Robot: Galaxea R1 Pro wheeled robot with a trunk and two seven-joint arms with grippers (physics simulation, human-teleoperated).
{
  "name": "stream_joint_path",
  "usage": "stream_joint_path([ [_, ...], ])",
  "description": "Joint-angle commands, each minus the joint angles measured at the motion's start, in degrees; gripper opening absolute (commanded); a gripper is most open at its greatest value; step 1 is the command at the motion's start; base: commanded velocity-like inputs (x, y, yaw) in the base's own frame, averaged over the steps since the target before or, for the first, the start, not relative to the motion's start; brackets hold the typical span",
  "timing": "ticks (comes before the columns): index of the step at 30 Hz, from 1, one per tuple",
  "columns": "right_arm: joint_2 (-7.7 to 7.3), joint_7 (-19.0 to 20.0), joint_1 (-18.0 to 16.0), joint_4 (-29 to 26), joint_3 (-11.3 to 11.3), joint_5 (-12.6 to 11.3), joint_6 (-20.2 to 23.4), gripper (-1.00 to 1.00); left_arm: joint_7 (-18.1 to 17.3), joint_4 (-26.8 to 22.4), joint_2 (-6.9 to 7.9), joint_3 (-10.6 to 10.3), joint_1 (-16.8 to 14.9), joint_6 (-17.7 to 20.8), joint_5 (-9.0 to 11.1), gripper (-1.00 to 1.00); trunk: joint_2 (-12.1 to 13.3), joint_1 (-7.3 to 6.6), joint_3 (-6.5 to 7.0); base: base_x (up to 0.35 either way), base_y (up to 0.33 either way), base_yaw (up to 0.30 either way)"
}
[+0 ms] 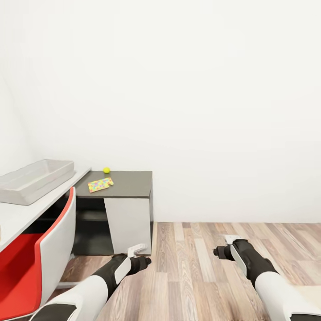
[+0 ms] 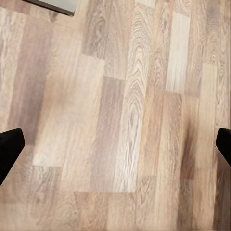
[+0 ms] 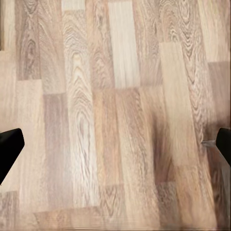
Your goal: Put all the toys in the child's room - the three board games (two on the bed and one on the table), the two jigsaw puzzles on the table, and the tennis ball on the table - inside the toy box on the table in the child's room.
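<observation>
The light grey toy box (image 1: 33, 180) sits on the table's light top (image 1: 18, 214) at the left. On the table's dark grey wing (image 1: 129, 183) lie a multicoloured jigsaw puzzle (image 1: 100, 184) and, just behind it by the wall, the small yellow-green tennis ball (image 1: 106, 170). The board games are out of view. My left gripper (image 2: 115, 149) and right gripper (image 3: 115, 147) both hang low over the wood floor, well short of the table. Each is open, with nothing between its fingers. In the head view the left arm's end (image 1: 139, 258) is near the wing's white side panel.
A red and white chair (image 1: 40, 249) stands tucked at the table, left of my left arm. A bare white wall runs behind the table. Wood plank floor (image 1: 200, 267) stretches ahead and to the right.
</observation>
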Motion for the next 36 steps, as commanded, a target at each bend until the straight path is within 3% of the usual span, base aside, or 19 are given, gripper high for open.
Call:
stream_joint_path([
  [1, -0.01, 0.03, -0.02, -0.11, -0.07, -0.29, 0.3, 1.0, 0.22, -0.13, -0.01, 0.02, -0.01, 0.33, 0.42, 1.0, -0.03, 0.0, -0.06, 0.0, 0.0, -0.277],
  [19, -0.84, 0.05, 0.3, -2.94, -0.09, -0.37, 3.76, 1.0, -2.27, -2.94, -0.01, -0.08, 1.85, -1.42, 1.53, 1.0, -0.03, 0.0, -0.06, 0.0, 0.0, -0.277],
  [24, -0.96, 0.08, 0.32, -3.12, -0.09, -0.38, 3.93, 1.0, -2.71, -6.01, -0.01, -0.32, 3.54, -1.93, 1.58, 1.0, -0.03, 0.0, -0.06, 0.0, 0.0, -0.278],
  [28, -1.08, 0.12, 0.39, -3.57, -0.1, -0.37, 4.04, 1.0, -2.83, -11.27, -0.01, -0.73, 6.31, -2.1, 1.65, 1.0, -0.03, 0.0, -0.06, 0.0, 0.0, -0.279],
  [36, -1.59, 0.18, 0.91, -7.44, -0.08, -0.34, 4.18, 1.0, -2.76, -15.25, -0.01, -0.98, 8.54, -1.72, 1.7, 1.0, -0.03, 0.0, -0.06, 0.0, 0.0, -0.28],
])
